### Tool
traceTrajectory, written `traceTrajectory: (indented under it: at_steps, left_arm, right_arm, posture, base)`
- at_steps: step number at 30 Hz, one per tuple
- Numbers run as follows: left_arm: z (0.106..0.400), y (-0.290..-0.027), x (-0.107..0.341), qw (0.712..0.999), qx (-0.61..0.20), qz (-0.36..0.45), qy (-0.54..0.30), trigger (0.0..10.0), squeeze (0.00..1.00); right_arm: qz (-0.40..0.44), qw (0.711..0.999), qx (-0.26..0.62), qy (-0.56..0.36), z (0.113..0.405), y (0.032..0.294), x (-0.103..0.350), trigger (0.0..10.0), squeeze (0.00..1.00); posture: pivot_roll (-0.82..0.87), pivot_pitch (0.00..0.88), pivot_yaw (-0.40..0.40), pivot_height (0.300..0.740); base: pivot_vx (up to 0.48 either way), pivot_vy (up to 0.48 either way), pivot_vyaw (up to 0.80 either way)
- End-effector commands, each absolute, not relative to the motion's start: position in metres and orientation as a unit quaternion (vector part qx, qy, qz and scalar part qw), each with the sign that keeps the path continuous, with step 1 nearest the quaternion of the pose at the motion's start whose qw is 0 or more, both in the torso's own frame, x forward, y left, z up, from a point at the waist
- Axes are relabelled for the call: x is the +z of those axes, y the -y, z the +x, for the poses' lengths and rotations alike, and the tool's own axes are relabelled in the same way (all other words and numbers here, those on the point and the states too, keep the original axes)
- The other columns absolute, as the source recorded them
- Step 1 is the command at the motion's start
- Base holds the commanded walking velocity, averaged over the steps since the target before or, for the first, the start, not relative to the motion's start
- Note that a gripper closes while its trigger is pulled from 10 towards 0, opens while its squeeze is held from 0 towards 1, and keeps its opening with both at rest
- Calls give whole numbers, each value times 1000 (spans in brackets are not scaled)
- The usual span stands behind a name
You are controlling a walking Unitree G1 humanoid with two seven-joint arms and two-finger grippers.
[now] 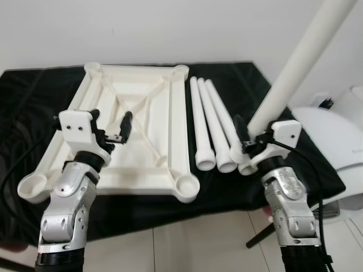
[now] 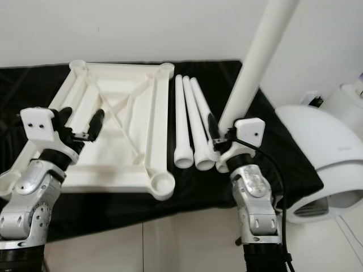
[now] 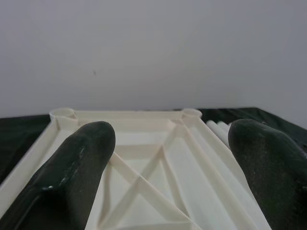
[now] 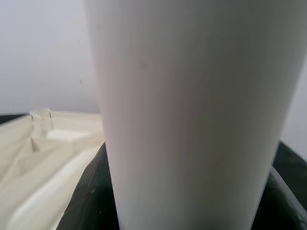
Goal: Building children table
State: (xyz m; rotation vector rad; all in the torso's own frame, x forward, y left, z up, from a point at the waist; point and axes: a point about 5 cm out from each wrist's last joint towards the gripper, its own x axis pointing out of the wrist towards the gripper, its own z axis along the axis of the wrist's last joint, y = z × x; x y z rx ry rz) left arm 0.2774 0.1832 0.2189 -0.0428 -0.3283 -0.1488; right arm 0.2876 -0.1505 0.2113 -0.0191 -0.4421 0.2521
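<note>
tabletop (image 1: 148,113): matt white plastic; legs (image 1: 211,122): smooth plastic; cloth (image 1: 34,107): black fabric

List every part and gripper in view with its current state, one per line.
Tabletop: upside down on the black cloth, no legs fitted.
Three legs: lying side by side beside the tabletop.
Fourth leg: lifted, tilted, in the right gripper.
Left gripper: open, empty, over the tabletop.

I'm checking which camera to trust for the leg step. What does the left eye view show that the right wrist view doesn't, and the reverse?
Left eye view alone: three spare legs lying on the black cloth, and the left gripper, jaws open, over the tabletop. Right wrist view alone: the held leg's surface close up. Both: that leg in the right gripper, and the tabletop.
</note>
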Motion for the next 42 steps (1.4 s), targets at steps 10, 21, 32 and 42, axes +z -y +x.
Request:
traceTrajectory:
  at_steps: [10, 21, 32, 42]
  left_arm:
    - [271, -164, 215, 974, -166, 9, 154, 10000, 0]
    - [252, -105, 184, 866, -451, 193, 98, 10000, 0]
    - [247, -101, 151, 813, -518, 263, 29, 10000, 0]
    - [255, -122, 126, 804, -508, 307, -30, 10000, 0]
  right_arm:
    - [-10, 966, 144, 215, 289, 143, 210, 10000, 0]
    - [-29, 960, 170, 222, 297, 142, 216, 10000, 0]
    - [-30, 955, 177, 234, 299, 142, 224, 10000, 0]
    - [-1, 948, 182, 261, 298, 146, 242, 10000, 0]
  posture:
    - [21, 107, 5, 740]
    - [26, 118, 9, 740]
    - [12, 121, 29, 740]
    - [4, 124, 34, 740]
  base:
    - [0, 0, 0]
    - [0, 0, 0]
    - [0, 0, 0]
    - [0, 0, 0]
